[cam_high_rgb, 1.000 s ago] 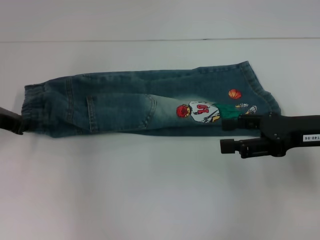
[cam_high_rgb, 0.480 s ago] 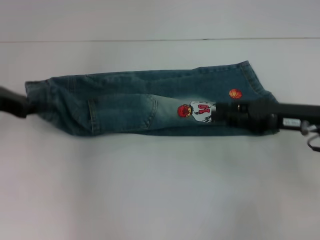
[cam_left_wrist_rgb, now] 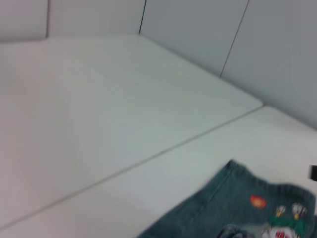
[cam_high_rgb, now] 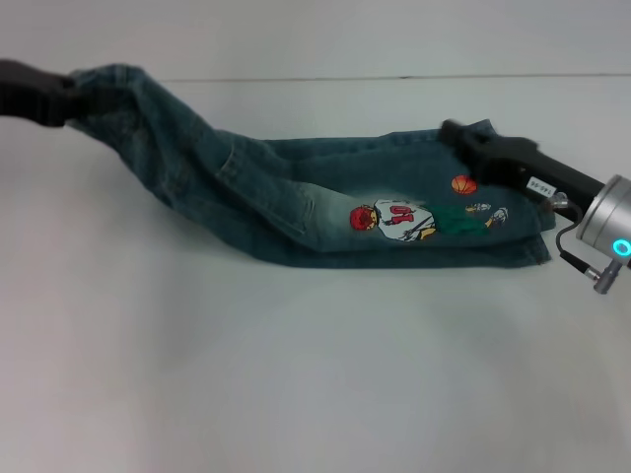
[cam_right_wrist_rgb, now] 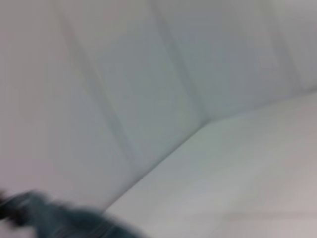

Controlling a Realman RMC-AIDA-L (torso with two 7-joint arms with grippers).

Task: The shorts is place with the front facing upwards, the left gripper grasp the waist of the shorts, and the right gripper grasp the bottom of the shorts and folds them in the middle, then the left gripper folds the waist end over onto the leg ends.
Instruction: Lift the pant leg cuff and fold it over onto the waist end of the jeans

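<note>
Gripping the waist (cam_high_rgb: 99, 84) at the upper left of the frame, the left gripper (cam_high_rgb: 61, 97) is closed, lifting that end off the white table (cam_high_rgb: 296, 374). The right gripper (cam_high_rgb: 463, 138), at upper right over the leg ends (cam_high_rgb: 513, 202), cannot be judged. The shorts (cam_high_rgb: 325, 202) are stretched across the centre.

- The left gripper (cam_high_rgb: 69, 99) is up high at the far left, closed tight on the waist (cam_high_rgb: 104, 84) of the shorts (cam_high_rgb: 296, 202)
- The right gripper (cam_high_rgb: 455, 133) is at the upper right, and its black fingers point to the left
- The right arm (cam_high_rgb: 606, 222) is grey with a small cyan light
</note>
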